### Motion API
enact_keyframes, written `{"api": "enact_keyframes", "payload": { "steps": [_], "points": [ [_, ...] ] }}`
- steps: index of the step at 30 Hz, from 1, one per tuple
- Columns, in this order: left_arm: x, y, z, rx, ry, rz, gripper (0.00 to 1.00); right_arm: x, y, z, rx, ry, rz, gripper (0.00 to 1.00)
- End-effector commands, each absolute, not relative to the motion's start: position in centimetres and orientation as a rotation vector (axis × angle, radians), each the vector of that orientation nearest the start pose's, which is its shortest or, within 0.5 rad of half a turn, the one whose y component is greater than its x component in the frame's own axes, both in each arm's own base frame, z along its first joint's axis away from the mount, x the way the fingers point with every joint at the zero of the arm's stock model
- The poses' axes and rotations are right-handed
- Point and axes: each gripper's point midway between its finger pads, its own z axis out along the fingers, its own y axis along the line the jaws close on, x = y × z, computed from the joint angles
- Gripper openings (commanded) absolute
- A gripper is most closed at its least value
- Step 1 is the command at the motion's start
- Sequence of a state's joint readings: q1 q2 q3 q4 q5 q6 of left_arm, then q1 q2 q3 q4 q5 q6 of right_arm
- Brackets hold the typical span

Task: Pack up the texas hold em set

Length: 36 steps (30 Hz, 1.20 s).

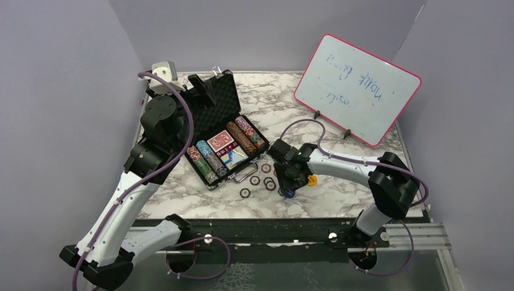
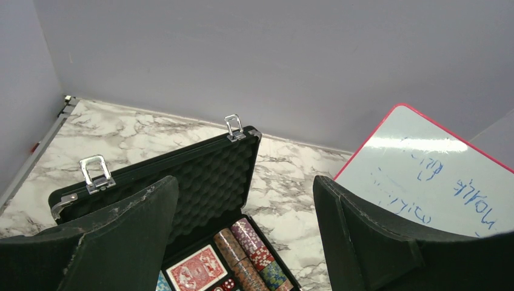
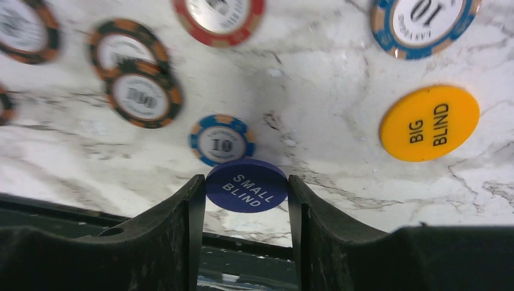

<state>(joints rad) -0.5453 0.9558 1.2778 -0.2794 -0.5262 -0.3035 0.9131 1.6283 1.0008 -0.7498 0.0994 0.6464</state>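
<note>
The black briefcase [image 1: 221, 100] lies open at the back left, its foam lid up. Rows of striped chips [image 1: 242, 134], a red deck [image 1: 221, 142] and a blue deck [image 1: 232, 157] sit inside; the lid [image 2: 200, 176] and red dice [image 2: 228, 284] show in the left wrist view. My left gripper [image 1: 205, 91] [image 2: 245, 182] is open and empty above the lid. My right gripper [image 1: 289, 189] [image 3: 245, 182] is shut on the blue SMALL BLIND button [image 3: 246, 185], low over the table right of the case. Several loose chips [image 1: 254, 180] lie nearby.
A yellow BIG BLIND button [image 3: 429, 123] [image 1: 312, 180] lies beside my right gripper. Blue 10 chips [image 3: 222, 140], a red chip [image 3: 219, 18] and black-and-orange chips [image 3: 142, 97] lie on the marble. The pink-framed whiteboard [image 1: 357, 88] stands at the back right. The case's silver handle [image 1: 245, 176] faces the loose chips.
</note>
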Motion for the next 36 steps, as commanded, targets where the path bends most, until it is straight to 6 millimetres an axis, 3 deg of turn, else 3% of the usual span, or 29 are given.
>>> {"api": "enact_keyframes", "payload": {
  "steps": [1,5,9,13,17,24,30,36],
  "points": [
    [30.7,-8.9,44.2,-0.254,1.497,-0.246,0.85,19.3,25.7,7.3,-0.358,2.778,0.211,0.48],
    [30.5,-8.2,44.5,-0.272,1.485,-0.222,0.85,22.1,29.3,9.3,-0.404,2.665,0.315,0.48],
    [30.5,-8.0,45.0,-0.274,1.472,-0.216,0.85,25.8,35.0,11.7,-0.473,2.539,0.414,0.48],
    [30.3,-8.0,45.7,-0.261,1.466,-0.213,0.85,29.0,39.8,11.9,-0.532,2.471,0.432,0.49],
    [30.0,-7.8,45.8,-0.261,1.47,-0.214,0.85,30.5,42.7,10.9,-0.599,2.477,0.409,0.49],
    [29.6,-7.5,46.2,-0.274,1.459,-0.219,0.85,31.2,44.5,9.0,-0.682,2.468,0.416,0.5],
    [29.6,-7.5,45.9,-0.275,1.462,-0.221,0.85,31.0,44.5,7.8,-0.712,2.504,0.39,0.53],
    [29.6,-7.5,45.9,-0.267,1.466,-0.216,0.85,30.0,44.7,8.6,-0.752,2.519,0.45,0.58]
  ]
}}
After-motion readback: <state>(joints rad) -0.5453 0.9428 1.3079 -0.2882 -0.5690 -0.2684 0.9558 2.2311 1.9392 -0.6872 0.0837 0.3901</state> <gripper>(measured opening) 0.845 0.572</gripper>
